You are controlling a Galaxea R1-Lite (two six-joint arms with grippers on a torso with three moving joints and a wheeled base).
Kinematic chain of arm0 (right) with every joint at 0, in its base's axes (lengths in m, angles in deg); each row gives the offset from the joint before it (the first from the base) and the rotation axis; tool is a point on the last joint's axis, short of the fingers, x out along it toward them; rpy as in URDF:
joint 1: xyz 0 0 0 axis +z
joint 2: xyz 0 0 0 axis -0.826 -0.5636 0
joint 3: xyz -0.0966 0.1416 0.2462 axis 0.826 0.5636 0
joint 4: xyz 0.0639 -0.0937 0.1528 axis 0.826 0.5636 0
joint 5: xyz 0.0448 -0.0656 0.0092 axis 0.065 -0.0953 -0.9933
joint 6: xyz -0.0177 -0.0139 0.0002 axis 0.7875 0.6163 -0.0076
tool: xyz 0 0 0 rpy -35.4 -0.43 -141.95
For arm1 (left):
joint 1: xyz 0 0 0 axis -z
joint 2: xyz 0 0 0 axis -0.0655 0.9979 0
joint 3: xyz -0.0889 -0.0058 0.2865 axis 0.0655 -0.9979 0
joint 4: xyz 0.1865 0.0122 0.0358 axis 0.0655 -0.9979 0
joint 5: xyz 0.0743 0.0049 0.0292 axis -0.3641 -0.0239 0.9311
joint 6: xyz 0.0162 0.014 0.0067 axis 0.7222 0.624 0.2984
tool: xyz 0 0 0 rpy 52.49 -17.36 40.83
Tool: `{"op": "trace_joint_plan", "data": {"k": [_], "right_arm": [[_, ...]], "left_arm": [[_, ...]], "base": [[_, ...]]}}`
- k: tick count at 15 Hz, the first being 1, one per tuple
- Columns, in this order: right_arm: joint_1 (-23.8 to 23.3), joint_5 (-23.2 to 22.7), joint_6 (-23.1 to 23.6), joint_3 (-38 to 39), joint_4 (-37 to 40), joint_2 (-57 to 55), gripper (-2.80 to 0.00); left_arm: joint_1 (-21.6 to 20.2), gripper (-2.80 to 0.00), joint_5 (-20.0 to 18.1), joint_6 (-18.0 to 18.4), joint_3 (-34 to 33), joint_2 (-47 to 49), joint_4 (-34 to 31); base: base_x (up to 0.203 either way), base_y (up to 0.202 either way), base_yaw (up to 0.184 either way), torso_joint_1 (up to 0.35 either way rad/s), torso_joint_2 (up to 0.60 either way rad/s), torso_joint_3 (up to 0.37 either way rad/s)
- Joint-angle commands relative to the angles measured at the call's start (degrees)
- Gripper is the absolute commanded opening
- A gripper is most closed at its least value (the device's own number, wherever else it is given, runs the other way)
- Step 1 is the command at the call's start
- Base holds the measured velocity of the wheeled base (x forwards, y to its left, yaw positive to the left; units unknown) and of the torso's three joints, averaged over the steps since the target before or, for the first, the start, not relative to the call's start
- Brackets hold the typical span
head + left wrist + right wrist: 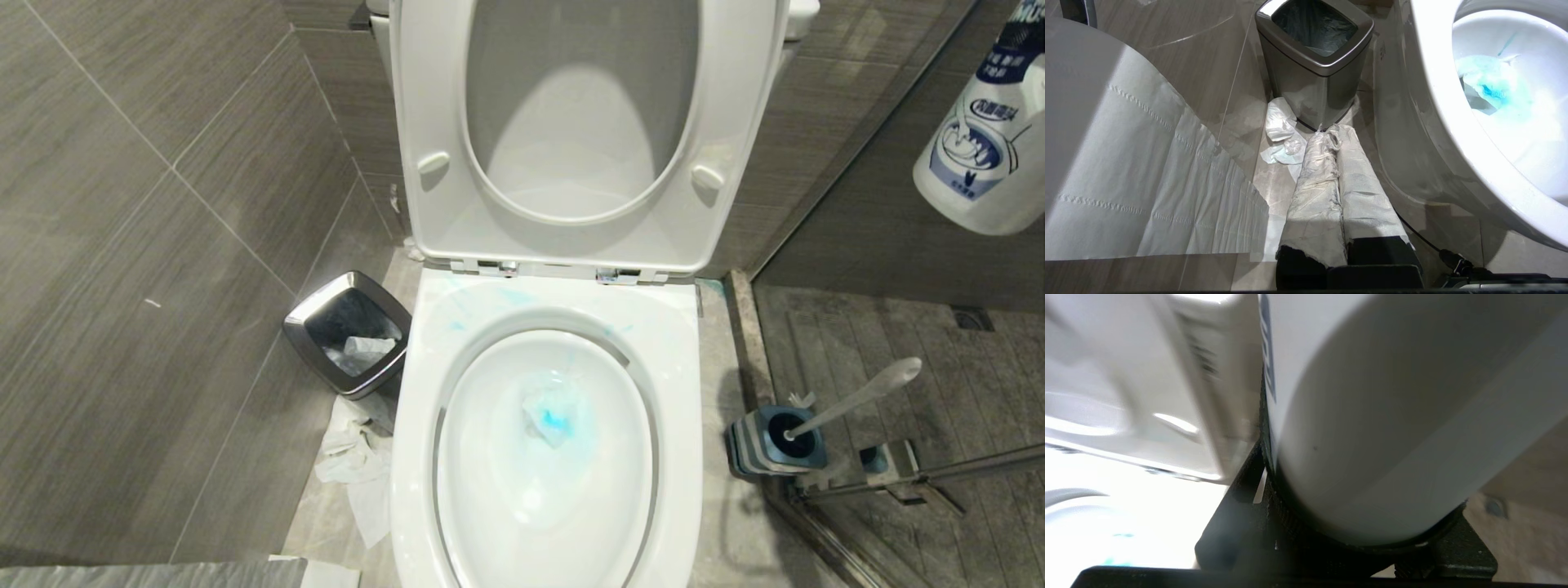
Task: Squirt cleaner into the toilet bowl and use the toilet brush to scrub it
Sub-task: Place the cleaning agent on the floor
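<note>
The white toilet bowl (678, 392) stands open in the middle of the head view, seat and lid (441, 122) raised. Turquoise cleaner (559, 416) tints a wad of paper in the water, and thin blue smears mark the back rim. A white cleaner bottle (984, 139) with a blue label hangs tilted at the upper right. My right gripper (1359, 490) is shut on that bottle (1392, 416). The toilet brush (857, 400) leans in its striped blue-grey holder (767, 445) right of the bowl. My left gripper (1331, 132), fingers wrapped in white, is shut and empty, low beside the bowl (1437, 102).
A square steel bin (347, 331) with a black liner stands left of the bowl, crumpled tissue (355, 465) on the floor before it. A steel shower-door bar (939, 469) runs past the brush holder. A sheet of toilet paper (1126, 175) hangs near my left gripper.
</note>
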Motion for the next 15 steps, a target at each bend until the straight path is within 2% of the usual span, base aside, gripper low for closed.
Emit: {"op": "trace_joint_plan", "data": {"k": [1,3,6,10,15], "right_arm": [[-3.65,-0.11,-0.12,7.42,-6.69,1.59,-2.80],[-6.31,-2.13,-0.55,14.00,-10.98,1.79,-2.80],[-7.43,-4.19,-1.39,18.38,-15.46,-1.83,-2.80],[-9.86,-9.10,-3.00,23.43,-30.64,-10.09,-2.80],[-10.89,-9.93,-3.26,26.69,-31.56,-11.31,-2.80]], "left_arm": [[-0.02,-2.80,0.02,-0.04,-0.44,0.00,0.04],[-0.02,-2.80,0.02,-0.04,-0.44,0.00,0.04],[-0.02,-2.80,0.02,-0.04,-0.44,0.00,0.04],[-0.02,-2.80,0.02,-0.04,-0.44,0.00,0.04],[-0.02,-2.80,0.02,-0.04,-0.44,0.00,0.04]], "base": [[0.000,0.000,0.000,0.000,0.00,0.000],[0.000,0.000,0.000,0.000,0.00,0.000],[0.000,0.000,0.000,0.000,0.00,0.000],[0.000,0.000,0.000,0.000,0.00,0.000],[0.000,0.000,0.000,0.000,0.00,0.000]]}}
